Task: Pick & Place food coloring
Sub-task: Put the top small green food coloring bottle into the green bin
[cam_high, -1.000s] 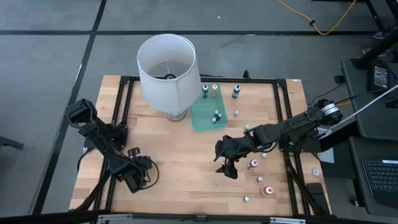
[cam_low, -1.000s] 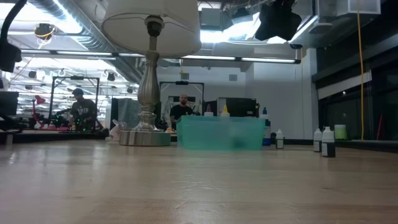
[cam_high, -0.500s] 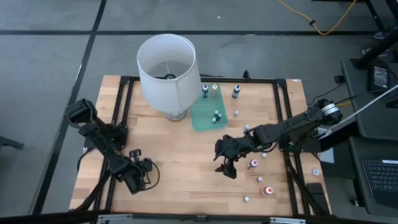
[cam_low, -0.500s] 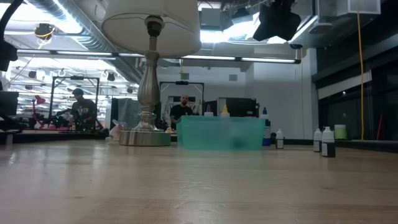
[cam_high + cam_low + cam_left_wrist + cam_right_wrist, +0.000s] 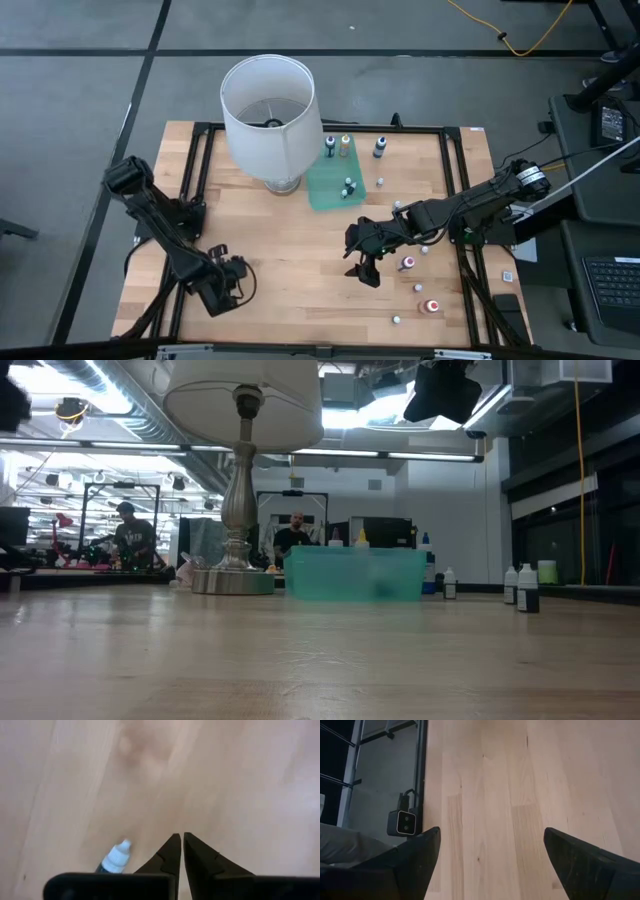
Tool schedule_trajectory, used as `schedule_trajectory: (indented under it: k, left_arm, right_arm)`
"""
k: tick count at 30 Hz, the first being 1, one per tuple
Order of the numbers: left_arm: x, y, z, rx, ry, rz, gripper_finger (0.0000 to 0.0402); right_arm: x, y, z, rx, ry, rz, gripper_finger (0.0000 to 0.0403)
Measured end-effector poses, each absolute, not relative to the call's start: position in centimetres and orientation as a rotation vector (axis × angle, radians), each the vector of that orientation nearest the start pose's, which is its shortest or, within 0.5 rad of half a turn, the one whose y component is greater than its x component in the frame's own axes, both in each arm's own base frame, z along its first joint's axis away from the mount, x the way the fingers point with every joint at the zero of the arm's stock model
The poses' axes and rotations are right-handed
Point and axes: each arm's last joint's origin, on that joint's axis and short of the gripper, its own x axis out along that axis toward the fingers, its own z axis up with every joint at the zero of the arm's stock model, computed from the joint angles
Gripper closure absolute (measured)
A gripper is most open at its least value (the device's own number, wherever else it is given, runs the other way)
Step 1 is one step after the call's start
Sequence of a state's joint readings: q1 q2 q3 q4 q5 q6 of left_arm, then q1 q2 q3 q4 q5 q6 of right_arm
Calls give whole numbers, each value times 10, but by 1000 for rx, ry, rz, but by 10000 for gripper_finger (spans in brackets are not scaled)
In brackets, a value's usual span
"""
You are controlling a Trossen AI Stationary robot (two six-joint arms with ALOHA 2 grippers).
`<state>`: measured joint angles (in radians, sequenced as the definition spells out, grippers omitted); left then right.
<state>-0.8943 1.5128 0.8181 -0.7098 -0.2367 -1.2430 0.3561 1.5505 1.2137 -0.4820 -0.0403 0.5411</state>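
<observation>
Behind wooden table (image 5: 320, 650), workshop people (image 5: 130, 535).

1. The dark two-finger left gripper (image 5: 222, 285) sits toward seven o'clock, its fingers (image 5: 169, 854) pressed together, tips nearly touching.
2. The dark two-finger right gripper (image 5: 362, 262) hovers toward four o'clock, its fingers (image 5: 422, 857) spread wide, gripping nothing.

High camera hanging above, looking straight down, taking in whole table (image 5: 300, 250) from far off. Low camera sitting at table-top level, facing level across toward lamp (image 5: 240, 460) and green tray (image 5: 355, 575); both also showing in high view. Wrist cameras pointing down close at table top past own fingers (image 5: 170, 855).
</observation>
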Motion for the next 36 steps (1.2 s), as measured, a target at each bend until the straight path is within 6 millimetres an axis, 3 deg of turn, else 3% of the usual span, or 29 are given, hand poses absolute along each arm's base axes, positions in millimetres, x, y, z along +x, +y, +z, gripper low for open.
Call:
schedule_trajectory:
  k: [8, 17, 21, 25, 36]
  left_arm:
    - [144, -169, 197, -251, 1328, 264, 382]
    - [132, -158, 217, -89, 1367, 14, 284]
    - [131, -157, 214, 6, 1375, -51, 240]
    - [126, -150, 198, 49, 1427, -28, 214]
    - [128, -138, 169, 28, 1461, -88, 211]
  right_arm:
    - [311, 116, 272, 373, 887, 137, 49]
    - [311, 116, 272, 396, 891, 128, 49]
    - [311, 117, 272, 404, 892, 126, 49]
    - [311, 117, 272, 405, 891, 124, 49]
    - [311, 116, 272, 421, 888, 102, 49]
